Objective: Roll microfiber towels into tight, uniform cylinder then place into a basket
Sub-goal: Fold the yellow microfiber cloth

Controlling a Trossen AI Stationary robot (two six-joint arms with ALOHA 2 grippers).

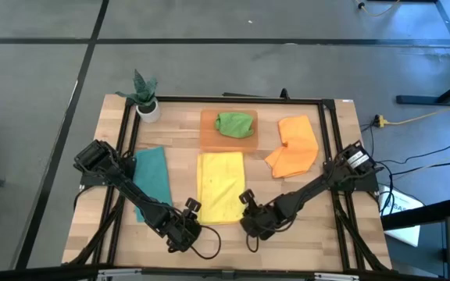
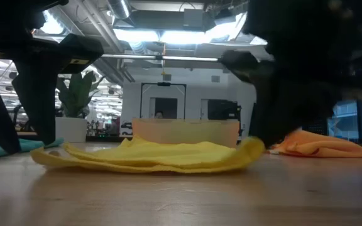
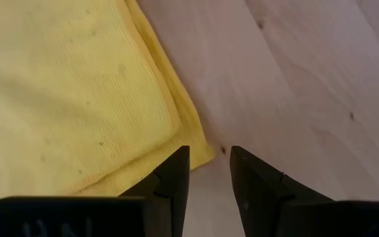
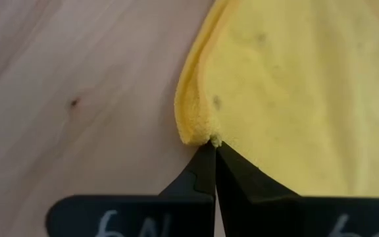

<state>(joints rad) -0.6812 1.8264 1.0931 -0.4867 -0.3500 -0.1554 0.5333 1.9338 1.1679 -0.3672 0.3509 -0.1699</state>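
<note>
The right gripper (image 4: 214, 146) is clenched on the near right corner of the yellow towel (image 1: 220, 184), pinching the hem so that edge can be lifted and turned over to start a roll. The left gripper (image 3: 209, 164) stands released, fingers (image 3: 176, 172) apart, astride the near left corner, which it is not yet holding. The towel lies flat mid-table, between the teal towel (image 1: 151, 178) and the orange towels (image 1: 294, 146). Beyond it the basket (image 1: 208, 134) holds a rolled green towel (image 1: 235, 123).
</note>
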